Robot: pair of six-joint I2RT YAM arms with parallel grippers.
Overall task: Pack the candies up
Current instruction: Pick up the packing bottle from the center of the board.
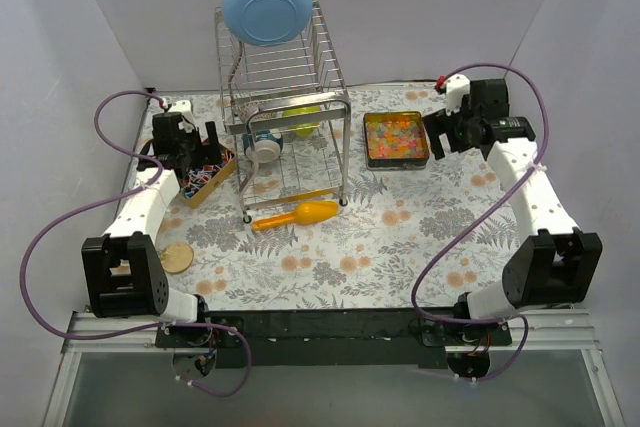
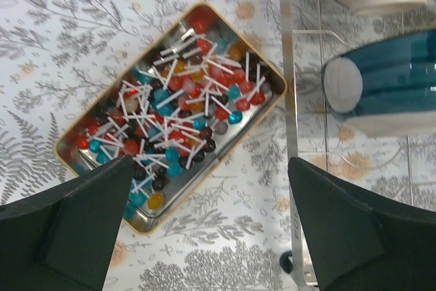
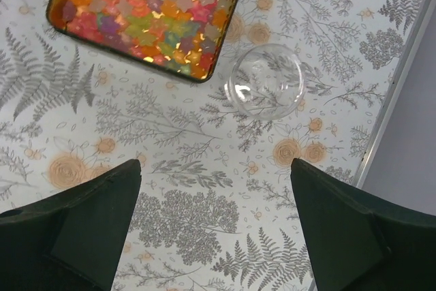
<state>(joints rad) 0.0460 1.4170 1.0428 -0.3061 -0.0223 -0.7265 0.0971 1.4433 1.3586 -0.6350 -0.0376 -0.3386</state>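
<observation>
The candies fill two trays. A dark tray (image 1: 396, 139) at the back right holds small glossy orange, yellow, green and pink sweets (image 3: 146, 11). A gold-rimmed tray (image 1: 205, 179) at the left holds red, blue and dark sweets on white sticks (image 2: 170, 117). A small clear glass jar (image 3: 266, 81) stands empty beside the dark tray's corner. My left gripper (image 1: 212, 139) hovers open and empty above the gold tray's near edge (image 2: 210, 168). My right gripper (image 1: 437, 137) hovers open and empty just short of the jar and dark tray (image 3: 214, 165).
A wire dish rack (image 1: 285, 117) stands in the middle with a blue bowl (image 1: 265, 5) on top; its leg (image 2: 289, 100) and a teal mug (image 2: 388, 86) are close to my left gripper. An orange scoop (image 1: 298, 215) and a round wooden lid (image 1: 177, 257) lie on the flowered cloth.
</observation>
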